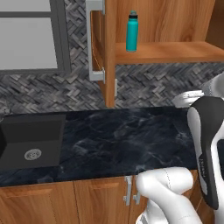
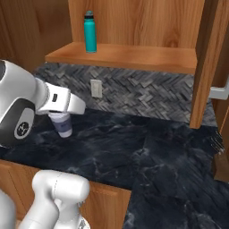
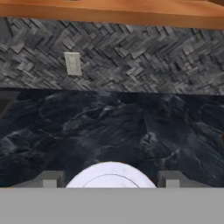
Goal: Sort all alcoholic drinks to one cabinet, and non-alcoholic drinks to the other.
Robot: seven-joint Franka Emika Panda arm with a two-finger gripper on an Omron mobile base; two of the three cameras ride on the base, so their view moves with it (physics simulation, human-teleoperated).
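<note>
On the shelf of the open wooden cabinet (image 2: 134,56) you already have the teal bottle (image 2: 90,31) standing upright near the left end, so one non-alcoholic drink looks sorted. The small pale cup (image 2: 63,124) with its dark sleeve is the piece in hand: in the right base view it hangs just under the arm's wrist, above the dark marble counter (image 2: 147,156) and well short of the tiled back wall, and in the hand view its white lid (image 3: 110,175) sits between the two finger tips of the gripper (image 3: 110,178). The fingers stand fairly wide on either side of the cup and appear to be clamped around it, though you cannot see the contact itself. I judge the cup to be lifted off the counter, but the frames do not make the gap plain. What is left for you, by my reading, is to raise the cup to the shelf beside the teal bottle and set it down upright. The cabinet door (image 1: 97,43) with the long silver handle (image 1: 90,41) stands swung open at the shelf's left side in the left base view, so mind it on the way up.
</note>
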